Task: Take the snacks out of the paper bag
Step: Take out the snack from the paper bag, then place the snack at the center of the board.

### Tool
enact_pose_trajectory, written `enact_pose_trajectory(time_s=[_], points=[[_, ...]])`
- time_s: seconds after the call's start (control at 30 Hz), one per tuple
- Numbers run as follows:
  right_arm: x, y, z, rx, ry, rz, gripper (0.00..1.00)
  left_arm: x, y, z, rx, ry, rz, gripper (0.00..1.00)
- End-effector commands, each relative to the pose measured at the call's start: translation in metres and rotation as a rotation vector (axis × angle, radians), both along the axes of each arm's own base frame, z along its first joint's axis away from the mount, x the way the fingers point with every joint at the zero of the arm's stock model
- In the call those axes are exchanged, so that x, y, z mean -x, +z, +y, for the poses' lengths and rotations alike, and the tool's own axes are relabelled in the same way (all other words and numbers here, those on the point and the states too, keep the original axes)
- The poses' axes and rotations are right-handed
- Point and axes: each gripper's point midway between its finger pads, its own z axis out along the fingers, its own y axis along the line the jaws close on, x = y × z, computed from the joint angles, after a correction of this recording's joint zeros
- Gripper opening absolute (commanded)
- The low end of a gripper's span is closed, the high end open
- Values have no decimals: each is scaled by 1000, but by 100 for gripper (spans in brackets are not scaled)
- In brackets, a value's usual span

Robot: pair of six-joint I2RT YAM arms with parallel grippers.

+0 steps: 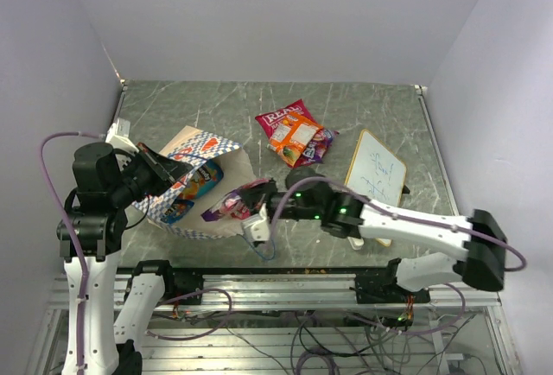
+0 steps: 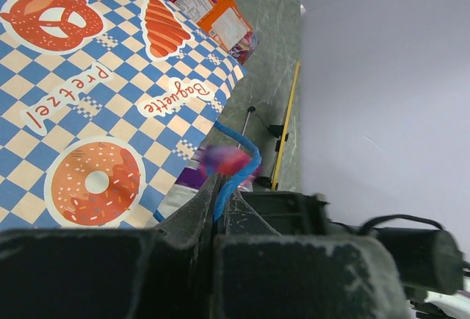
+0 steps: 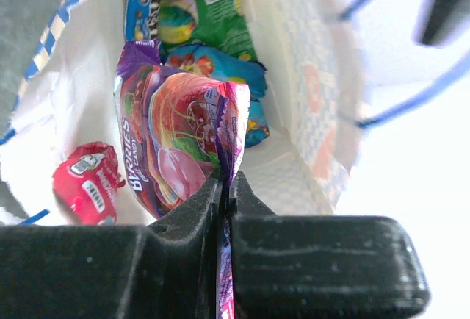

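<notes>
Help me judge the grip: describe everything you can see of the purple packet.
The purple packet is glossy, crinkled foil printed with fruit pictures and white lettering. It stands on edge at the paper bag's mouth, its sealed edge pinched in the shut right gripper. Behind it, other packets lie inside the bag; whether it touches them is unclear.
</notes>
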Motion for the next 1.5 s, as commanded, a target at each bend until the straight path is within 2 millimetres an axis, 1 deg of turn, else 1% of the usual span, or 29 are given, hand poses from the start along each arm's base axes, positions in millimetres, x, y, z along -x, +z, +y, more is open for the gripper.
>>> enact_pose_trajectory(time_s=[0.0,0.07,0.1,0.17,0.2,0.23,0.27,0.33,0.4,0.47,0.57,0.6,0.7,0.77,0.8,0.83,0.9,0.93,0.97,1.0,1.03,1.07,1.2,1.33,1.47], points=[[27,24,-37,-65,11,189,0,-2,3,-3,3,-27,-36,7],[28,35,-52,-88,-15,216,0,-3,2,-4,6,-31,-33,7],[23,39,-59,-97,-44,219,0,-3,2,-4,6,-33,-33,7],[6,48,-75,-125,-132,213,0,-3,2,-5,5,-36,-33,7],[-6,53,-84,-140,-176,211,0,-3,3,-5,2,-38,-33,7],[-25,56,-96,-154,-233,207,0,-2,2,-5,1,-38,-31,7],[-39,59,-106,-165,-268,202,0,-2,2,-5,-1,-39,-31,7],[-66,60,-124,-164,-332,166,0,0,3,-5,-3,-41,-32,7],[-96,55,-139,-140,-383,125,0,0,3,-5,-6,-43,-33,7],[-126,46,-149,-98,-421,91,0,1,3,-5,-4,-45,-31,7],[-170,40,-160,-65,-466,34,0,2,5,-6,-1,-54,-38,7],[-184,46,-161,-68,-475,7,0,3,5,-7,-2,-57,-35,7],[-222,42,-162,-22,-492,-59,0,4,6,-6,-12,-58,-33,7],[-245,38,-159,10,-504,-88,0,5,8,-6,-12,-60,-32,7],[-262,37,-167,20,-531,-98,0,6,9,-6,-13,-62,-34,7],[-272,39,-168,20,-535,-111,0,6,10,-6,-13,-60,-37,7],[-289,37,-166,33,-529,-135,0,7,13,-5,-11,-52,-40,7],[-298,33,-166,50,-531,-146,0,8,14,-5,-8,-50,-40,7],[-308,23,-166,78,-534,-146,0,8,14,-6,-5,-49,-41,7],[-315,23,-167,92,-539,-163,0,8,15,-6,-2,-48,-42,7],[-322,12,-168,114,-540,-155,0,7,16,-6,-1,-48,-43,7],[-328,9,-167,118,-539,-156,0,8,16,-6,-1,-46,-40,7],[-336,-6,-161,127,-515,-148,0,7,17,-4,-14,-43,-31,7],[-333,-23,-162,148,-506,-126,0,6,16,-4,-15,-43,-21,7],[-316,-40,-169,171,-495,-119,0,4,15,-4,-7,-37,-24,7]])
